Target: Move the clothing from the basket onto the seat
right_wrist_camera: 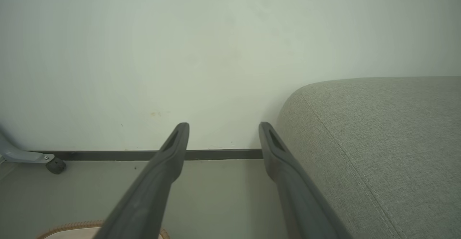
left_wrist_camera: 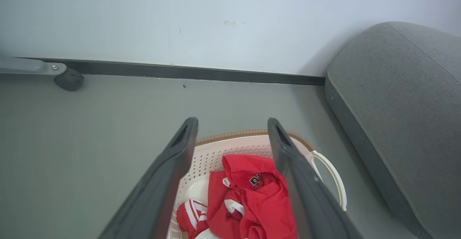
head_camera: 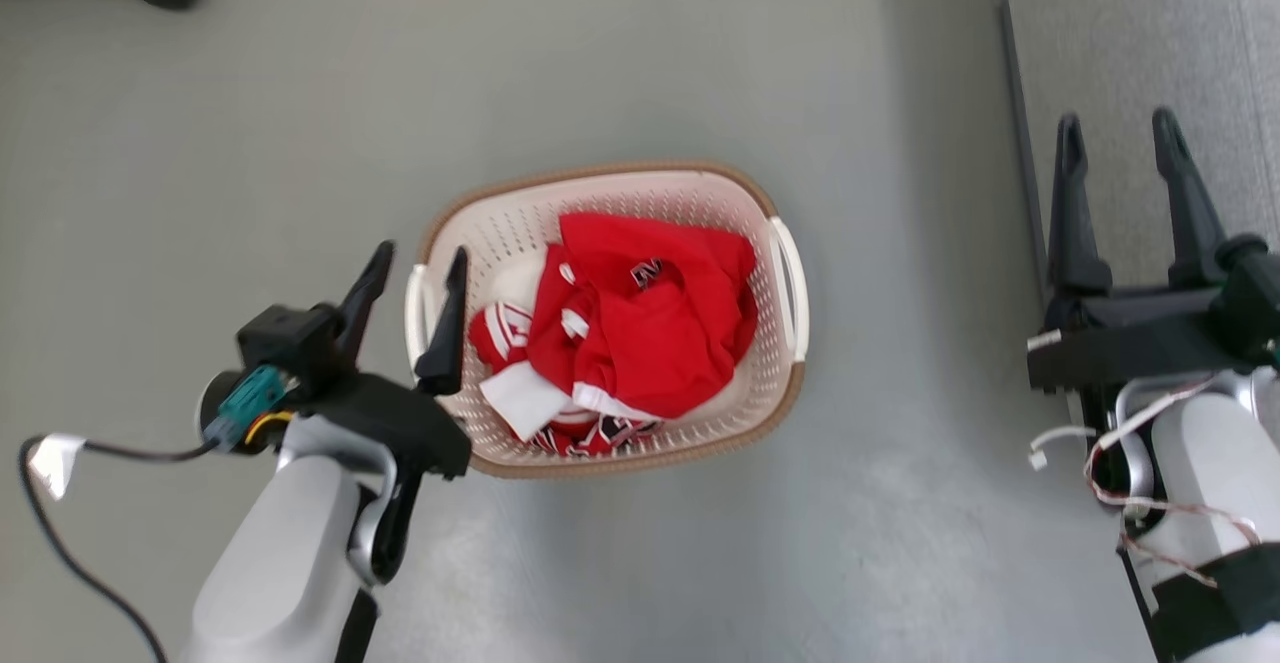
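Your left end effector (head_camera: pixel 422 253) hung over the basket's (head_camera: pixel 600 171) left rim, fingers apart and empty. The clothing (head_camera: pixel 640 333) lay heaped inside it. None showed on the seat (head_camera: pixel 1130 43), where your right end effector (head_camera: pixel 1117 123) hovered, also apart and empty. By my judgement, the whole task was left to do.

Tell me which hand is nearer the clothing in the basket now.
Left. The left hand hangs open at the basket's left rim, beside the clothing; the right hand is open over by the seat, clear of the basket.

Open floor (head_camera: pixel 700 63) round the basket (head_camera: pixel 600 171); seat (head_camera: pixel 1130 43) near its right
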### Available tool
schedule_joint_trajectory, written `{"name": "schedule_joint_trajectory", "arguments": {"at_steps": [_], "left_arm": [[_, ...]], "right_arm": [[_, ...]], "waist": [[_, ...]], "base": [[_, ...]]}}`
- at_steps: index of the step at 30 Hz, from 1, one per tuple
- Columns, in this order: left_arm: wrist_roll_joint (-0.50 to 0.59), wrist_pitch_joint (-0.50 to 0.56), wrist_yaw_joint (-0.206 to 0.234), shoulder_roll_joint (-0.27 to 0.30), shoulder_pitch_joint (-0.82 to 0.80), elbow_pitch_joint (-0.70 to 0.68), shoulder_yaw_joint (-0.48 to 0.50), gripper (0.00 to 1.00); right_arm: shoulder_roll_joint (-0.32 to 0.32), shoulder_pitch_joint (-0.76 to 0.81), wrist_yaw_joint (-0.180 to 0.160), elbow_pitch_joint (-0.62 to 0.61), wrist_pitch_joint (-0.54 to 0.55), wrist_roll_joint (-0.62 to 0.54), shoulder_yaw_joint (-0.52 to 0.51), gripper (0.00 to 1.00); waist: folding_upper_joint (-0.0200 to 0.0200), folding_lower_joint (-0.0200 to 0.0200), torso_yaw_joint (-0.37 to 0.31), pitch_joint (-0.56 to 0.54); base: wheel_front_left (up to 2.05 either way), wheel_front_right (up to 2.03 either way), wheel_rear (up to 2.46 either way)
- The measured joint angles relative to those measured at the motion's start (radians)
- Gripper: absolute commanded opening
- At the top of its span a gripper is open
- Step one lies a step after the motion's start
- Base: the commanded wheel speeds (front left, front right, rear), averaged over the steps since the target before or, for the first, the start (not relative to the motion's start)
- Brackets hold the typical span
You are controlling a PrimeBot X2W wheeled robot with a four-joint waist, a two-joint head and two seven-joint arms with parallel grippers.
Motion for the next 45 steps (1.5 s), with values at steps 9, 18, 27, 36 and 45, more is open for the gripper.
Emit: {"name": "schedule_joint_trajectory", "arguments": {"at_steps": [9, 18, 27, 36, 45], "left_arm": [[0.015, 0.0, 0.076, 0.036, 0.132, -0.116, 0.103, 1.0], [0.074, 0.0, 0.143, 0.062, 0.302, -0.263, 0.18, 1.0], [0.119, 0.0, 0.165, 0.079, 0.451, -0.393, 0.219, 1.0], [0.14, 0.0, 0.178, 0.082, 0.556, -0.494, 0.251, 1.0], [0.167, 0.0, 0.187, 0.063, 0.643, -0.57, 0.264, 1.0]], "right_arm": [[-0.006, 0.106, 0.01, 0.011, -0.003, 0.032, -0.012, 1.0], [0.006, 0.229, 0.019, 0.007, -0.004, 0.041, 0.005, 1.0], [0.016, 0.32, 0.022, -0.02, -0.004, 0.052, 0.01, 1.0], [0.026, 0.376, 0.022, -0.053, -0.004, 0.06, 0.014, 1.0], [0.026, 0.427, 0.017, -0.086, -0.003, 0.06, 0.013, 1.0]], "waist": [[-0.0001, 0.0, 0.048, -0.124], [-0.0001, 0.0, 0.091, -0.263], [-0.0001, 0.0001, 0.112, -0.372], [-0.0001, 0.0, 0.101, -0.443], [0.0001, 0.0001, 0.063, -0.469]], "base": [[0.0, 0.0, 0.0], [0.0, 0.0, 0.0], [0.0, 0.0, 0.0], [0.0, 0.0, 0.0], [0.0, 0.0, 0.0]]}}
